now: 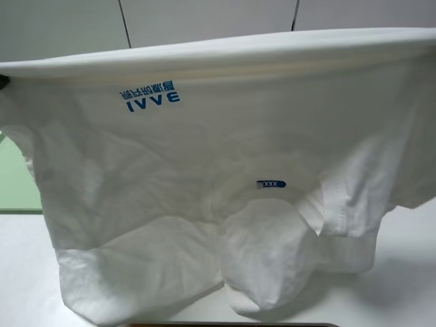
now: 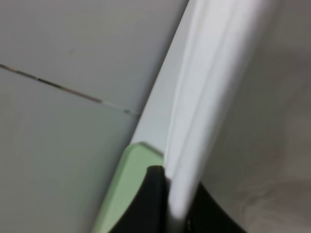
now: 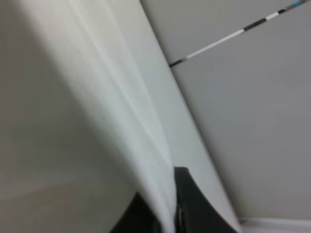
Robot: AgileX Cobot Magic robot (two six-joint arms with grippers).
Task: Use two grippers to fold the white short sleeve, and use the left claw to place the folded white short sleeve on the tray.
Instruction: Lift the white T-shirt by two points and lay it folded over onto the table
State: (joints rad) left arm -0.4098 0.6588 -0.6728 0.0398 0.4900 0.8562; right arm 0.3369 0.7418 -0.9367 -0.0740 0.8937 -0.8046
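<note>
The white short sleeve hangs closest to the high camera and fills nearly all of its view. One edge is stretched taut across the top from side to side, and the rest drops as a curtain. Its blue lettering reads upside down, and the blue neck label sits low in the cloth. The collar and sleeves sag in crumpled folds onto the white worktop. The left tool is clamped tight on the taut edge: its wrist view shows the two black fingers pressed on either side of a bunched ridge of white cloth. In the high view it appears only as a dark speck at the left border. The right tool is likewise closed hard on the opposite end of that edge, with cloth pinched between its black fingers, and it lies outside the high view. The raised shirt screens most of what is behind it. The pale-green tray peeks out only as a strip at the left, lying on the worktop, with one rounded corner visible past the left tool's fingers. Behind everything is a grey panelled wall with thin dark seams. A dark strip at the bottom border of the high view is too cropped to identify.
</note>
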